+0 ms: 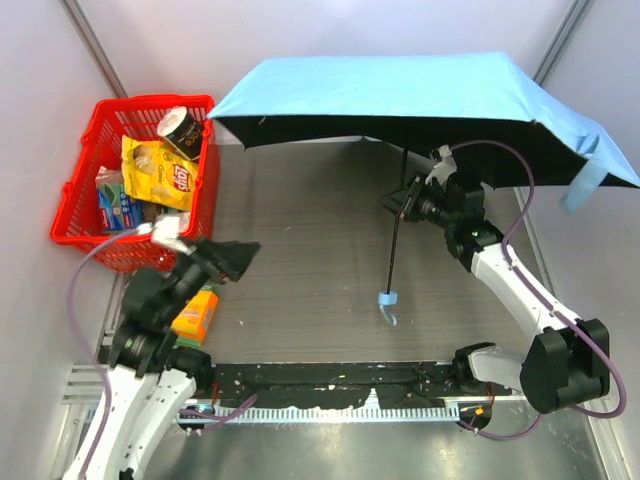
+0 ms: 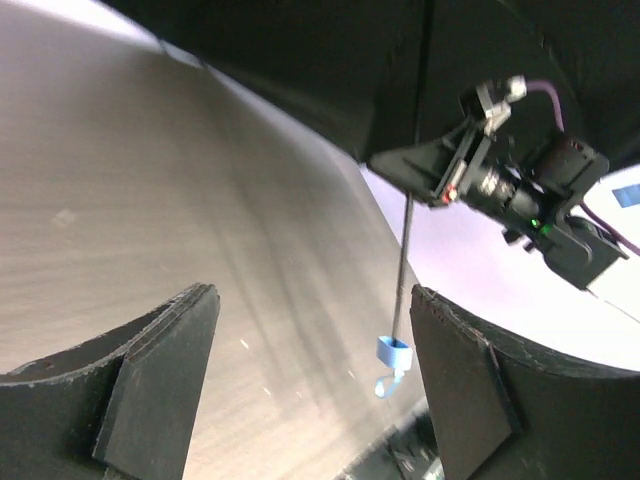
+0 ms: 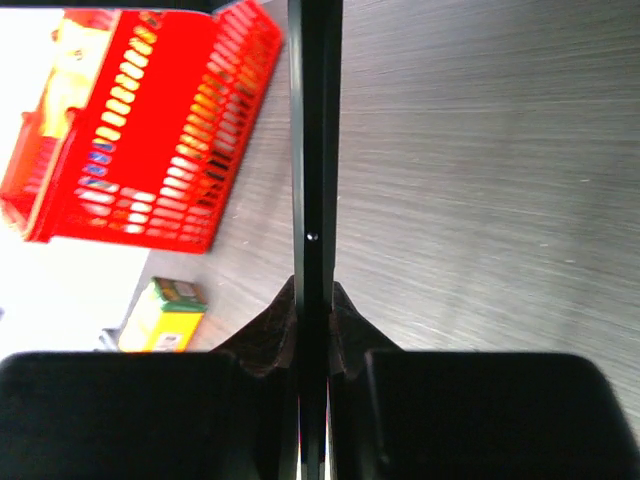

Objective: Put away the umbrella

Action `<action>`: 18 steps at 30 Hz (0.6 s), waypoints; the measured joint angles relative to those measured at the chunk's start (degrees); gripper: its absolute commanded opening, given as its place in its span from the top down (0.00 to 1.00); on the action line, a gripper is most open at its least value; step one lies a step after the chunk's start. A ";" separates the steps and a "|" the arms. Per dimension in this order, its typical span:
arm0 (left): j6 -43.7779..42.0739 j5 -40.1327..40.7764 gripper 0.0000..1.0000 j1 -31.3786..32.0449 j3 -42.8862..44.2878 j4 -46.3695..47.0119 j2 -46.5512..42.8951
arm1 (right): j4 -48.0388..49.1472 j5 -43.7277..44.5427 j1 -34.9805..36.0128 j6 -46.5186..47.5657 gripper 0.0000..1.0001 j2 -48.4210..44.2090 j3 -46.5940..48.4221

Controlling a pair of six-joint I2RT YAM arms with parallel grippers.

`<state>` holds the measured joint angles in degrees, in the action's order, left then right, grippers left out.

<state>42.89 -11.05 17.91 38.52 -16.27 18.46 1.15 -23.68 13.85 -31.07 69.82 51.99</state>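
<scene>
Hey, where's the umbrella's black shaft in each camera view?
Top external: umbrella shaft a thin dark line right of centre, below the canopy.
Left wrist: shaft a thin line right of centre.
Right wrist: shaft a vertical black bar down the middle.
Shared landmark: the right gripper clamped on it.

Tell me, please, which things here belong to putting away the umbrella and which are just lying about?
Job in hand:
- umbrella, open
- right gripper, shut on its shaft
- left gripper, open, holding nothing

Lying about:
- red basket holding a yellow packet, a can and a blue packet
- orange box beside the left arm
</scene>
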 measured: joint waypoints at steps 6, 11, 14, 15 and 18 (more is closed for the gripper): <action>8.35 -14.84 0.21 3.26 -4.72 15.87 21.14 | 5.20 -2.73 1.20 -4.55 0.99 -3.04 -4.59; 9.25 -15.30 0.21 10.82 -5.11 21.42 22.16 | -4.59 3.08 1.70 -0.46 0.99 -11.52 -0.70; 9.68 -15.37 0.18 11.72 -5.11 25.75 21.99 | -7.17 7.08 2.23 2.08 0.99 -16.26 4.57; 10.08 -15.39 0.17 11.72 -5.14 26.88 22.25 | -7.02 8.20 2.29 3.21 0.99 -17.18 6.12; 12.79 -16.04 0.16 11.85 -5.40 32.06 24.35 | -5.16 8.22 2.27 4.59 0.99 -17.09 9.68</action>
<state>55.68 -27.09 29.76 33.12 15.79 42.81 -4.01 -15.46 16.12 -26.48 52.73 61.67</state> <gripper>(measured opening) 0.831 0.152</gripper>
